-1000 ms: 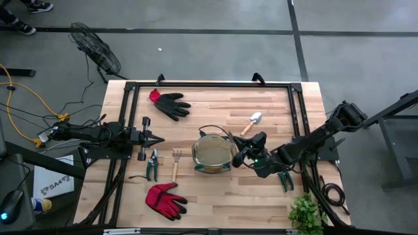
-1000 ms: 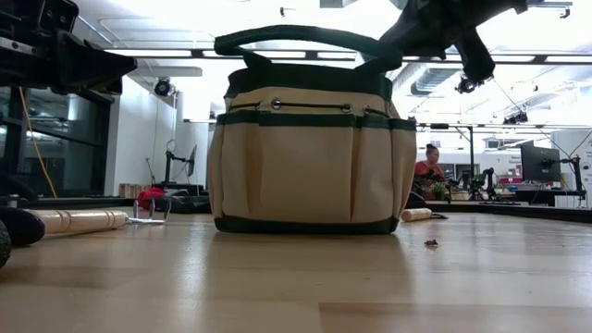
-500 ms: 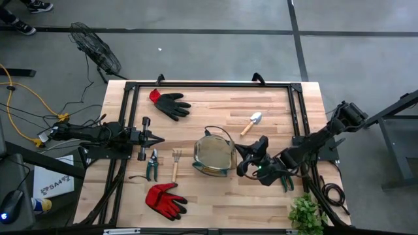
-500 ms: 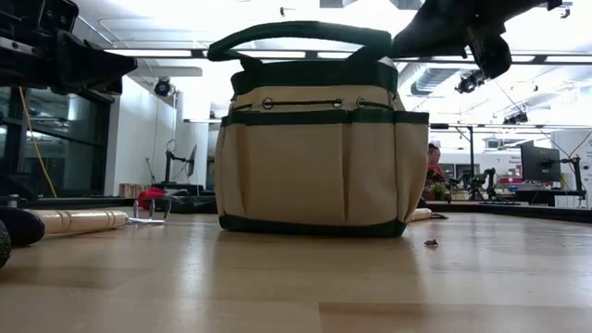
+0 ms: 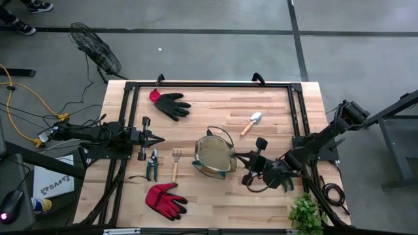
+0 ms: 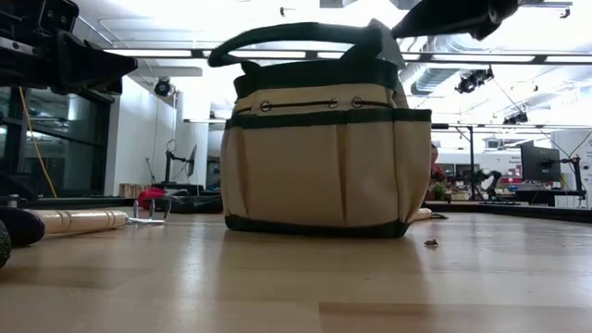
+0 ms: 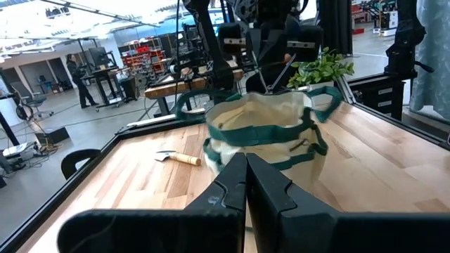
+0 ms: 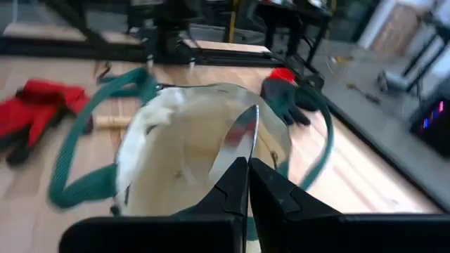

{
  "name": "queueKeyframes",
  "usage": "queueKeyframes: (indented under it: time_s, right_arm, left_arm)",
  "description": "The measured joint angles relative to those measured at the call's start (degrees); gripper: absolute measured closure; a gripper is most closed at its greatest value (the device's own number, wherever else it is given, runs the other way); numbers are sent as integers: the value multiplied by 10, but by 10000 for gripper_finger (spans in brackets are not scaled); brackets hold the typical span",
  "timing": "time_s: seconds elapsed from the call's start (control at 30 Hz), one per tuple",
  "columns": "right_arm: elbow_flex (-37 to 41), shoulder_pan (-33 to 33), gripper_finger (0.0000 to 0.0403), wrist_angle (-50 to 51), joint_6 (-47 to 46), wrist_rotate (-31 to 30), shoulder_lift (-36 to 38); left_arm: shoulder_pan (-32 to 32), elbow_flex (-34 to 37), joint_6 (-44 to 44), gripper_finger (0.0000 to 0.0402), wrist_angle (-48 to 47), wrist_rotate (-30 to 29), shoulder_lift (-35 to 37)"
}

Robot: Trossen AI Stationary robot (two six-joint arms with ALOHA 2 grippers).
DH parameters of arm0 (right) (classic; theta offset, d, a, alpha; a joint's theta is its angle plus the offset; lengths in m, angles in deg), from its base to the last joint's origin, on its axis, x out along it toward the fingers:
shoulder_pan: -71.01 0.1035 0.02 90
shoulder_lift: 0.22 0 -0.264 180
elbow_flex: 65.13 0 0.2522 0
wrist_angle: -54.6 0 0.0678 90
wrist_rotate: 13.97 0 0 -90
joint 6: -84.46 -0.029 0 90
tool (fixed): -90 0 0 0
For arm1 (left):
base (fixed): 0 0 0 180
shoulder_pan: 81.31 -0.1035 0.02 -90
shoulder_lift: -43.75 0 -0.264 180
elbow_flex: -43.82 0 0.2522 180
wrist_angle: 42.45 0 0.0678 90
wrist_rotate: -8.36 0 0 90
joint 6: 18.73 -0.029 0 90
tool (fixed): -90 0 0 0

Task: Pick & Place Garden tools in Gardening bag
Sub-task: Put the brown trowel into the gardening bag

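1. Right claw (image 5: 247, 163), from the high view, sits just beside the olive-tan round fabric bag with dark green rim (image 5: 214, 156), fingers pressed together and pointing at it; the arm reaches in low and slantwise from the counter's (image 5: 274, 104) right edge; the left claw (image 5: 157, 138), also pinched to a point, waits at the left edge aiming towards the bag; the wooden-handled silver trowel (image 5: 250, 122) lies near the right claw, on the far side of the arm, its long axis slanted, so I judge the right arm the nearer one for it; the green-handled pruners (image 5: 151, 164) and wooden-handled fork (image 5: 176, 163) lie just beside the left claw, their length crosswise to its aim.
2. Low view: the bag (image 6: 319, 153) stands upright on the counter; the right arm passes above its rim.
3. Left wrist view: closed fingers (image 7: 235, 186) point straight at the bag (image 7: 264, 133).
4. Right wrist view: closed fingers (image 8: 235, 186) aim into the bag's open mouth (image 8: 176, 147); a silver blade (image 8: 242, 137) rises just past the fingertips; whether it is pinched or merely stands in the bag, I cannot tell.
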Motion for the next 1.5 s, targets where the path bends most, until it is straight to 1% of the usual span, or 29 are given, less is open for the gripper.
queueKeyframes:
  time_s: [0.2,0.27,0.37,0.43,0.63,0.73,0.93,1.03,1.27,1.37,1.5]
  right_arm:
    - [0,0,399,8,143,32,36]
    - [0,0,399,23,162,52,47]
    - [2,0,399,50,168,89,62]
    - [14,0,399,50,180,110,65]
    - [50,1,399,-13,232,164,65]
    - [66,1,399,-42,253,165,67]
    - [97,1,399,-47,252,155,95]
    - [110,0,399,-47,236,144,115]
    - [142,-3,399,-44,211,165,135]
    - [160,-3,399,-42,191,164,146]
    - [166,-4,399,-46,190,159,165]
  left_arm:
    - [0,0,0,402,0,0,0]
    - [0,0,0,402,0,0,0]
    - [0,0,0,402,0,0,0]
    - [0,0,0,402,0,0,0]
    - [0,0,0,402,0,1,0]
    - [0,0,0,402,0,1,0]
    - [0,0,0,402,0,3,0]
    - [0,0,0,402,0,3,0]
    - [0,0,0,402,0,3,0]
    - [0,0,0,402,0,3,0]
    - [0,0,0,402,0,2,0]
